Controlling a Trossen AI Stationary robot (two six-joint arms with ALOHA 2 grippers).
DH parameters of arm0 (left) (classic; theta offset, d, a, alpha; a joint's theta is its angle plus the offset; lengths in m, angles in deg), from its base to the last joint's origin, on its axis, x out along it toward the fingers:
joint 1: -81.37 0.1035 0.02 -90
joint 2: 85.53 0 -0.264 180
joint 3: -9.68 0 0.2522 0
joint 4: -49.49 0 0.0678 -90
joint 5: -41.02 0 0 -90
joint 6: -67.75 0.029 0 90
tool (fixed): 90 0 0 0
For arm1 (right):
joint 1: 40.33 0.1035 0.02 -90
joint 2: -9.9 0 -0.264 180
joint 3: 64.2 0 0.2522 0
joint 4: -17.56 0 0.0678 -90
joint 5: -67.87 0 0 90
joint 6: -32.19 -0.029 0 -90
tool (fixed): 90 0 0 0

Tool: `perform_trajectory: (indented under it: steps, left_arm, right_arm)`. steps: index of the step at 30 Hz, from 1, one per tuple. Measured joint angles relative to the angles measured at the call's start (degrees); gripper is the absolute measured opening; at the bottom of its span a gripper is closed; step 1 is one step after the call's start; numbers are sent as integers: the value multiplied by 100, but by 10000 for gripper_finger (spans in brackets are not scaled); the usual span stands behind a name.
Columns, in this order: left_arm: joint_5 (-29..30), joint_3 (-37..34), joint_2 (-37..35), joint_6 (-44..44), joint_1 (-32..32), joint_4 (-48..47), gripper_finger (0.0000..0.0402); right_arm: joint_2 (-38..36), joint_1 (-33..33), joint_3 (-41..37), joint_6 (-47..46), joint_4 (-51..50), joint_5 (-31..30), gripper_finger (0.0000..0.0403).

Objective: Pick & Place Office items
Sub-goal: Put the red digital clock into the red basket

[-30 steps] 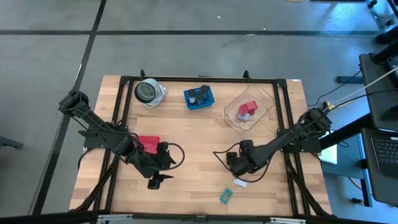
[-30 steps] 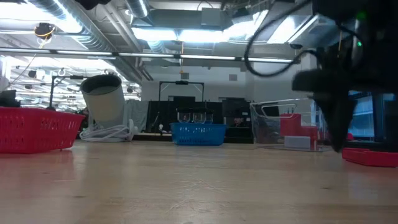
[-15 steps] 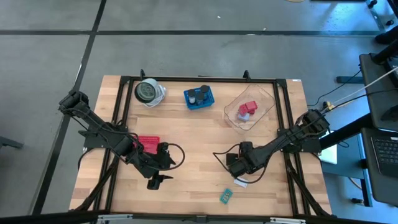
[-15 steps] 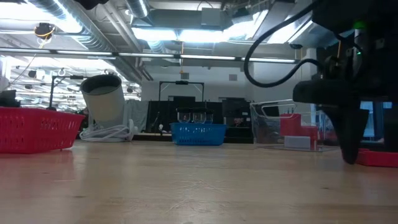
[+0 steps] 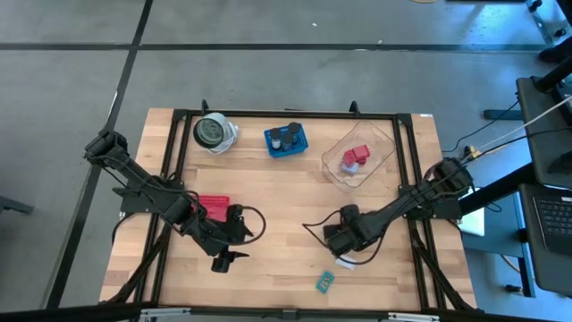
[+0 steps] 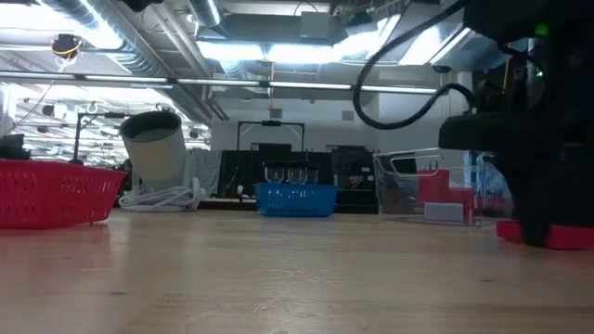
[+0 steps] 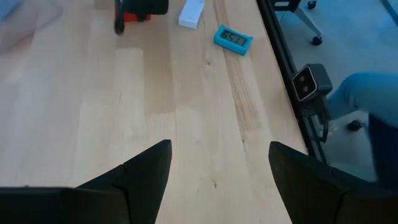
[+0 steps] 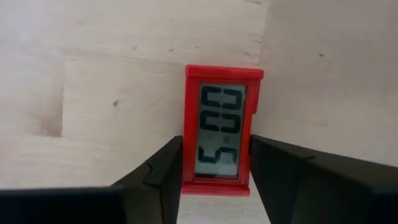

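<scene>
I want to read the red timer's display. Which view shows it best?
The right wrist view: the red timer faces the camera between the right end effector fingers. The low view shows only its red edge; the high view hides it; the left wrist view shows a sliver.

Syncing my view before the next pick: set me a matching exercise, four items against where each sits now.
Items:
1. red timer
2. teal timer
3. white block
4. red cubes

Places:
A. inside the clear tub
B. between the fingers of the right gripper
C. on the table, apart from both grippers
D. on the table, right beside the right gripper

Pairs: 1-B, 2-C, 3-D, 4-A.

The left gripper waits open and empty.
</scene>
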Motion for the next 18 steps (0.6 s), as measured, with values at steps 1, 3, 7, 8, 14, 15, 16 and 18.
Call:
perform_trajectory:
  steps: [1, 3, 7, 8, 14, 15, 16, 18]
  left_arm:
    - [0, 0, 0, 148, 0, 1, 266]
    - [-1, 0, 0, 602, -1, 4, 266]
    - [-2, 0, 0, 2035, -13, 4, 266]
    - [27, 0, 0, 2421, -13, 20, 266]
    - [148, 0, 0, 4306, -13, 387, 266]
    - [168, 0, 0, 4547, -13, 497, 266]
    - [213, 0, 0, 4755, -13, 644, 266]
    - [353, 0, 0, 5094, -13, 1010, 266]
  right_arm:
    - [11, 2, 60, 218, 6, -22, 155]
    - [1, 5, 264, 702, 229, 19, 167]
    - [-107, 8, 757, 1814, 238, -29, 177]
    - [-128, 6, 913, 2092, 251, -54, 176]
    - [-172, 9, 2052, 3628, 517, -128, 159]
    - [-172, 9, 2219, 3874, 695, -154, 160]
    - [-172, 7, 2373, 4147, 822, -165, 163]
    - [-172, 2, 2652, 4765, 1087, -178, 171]
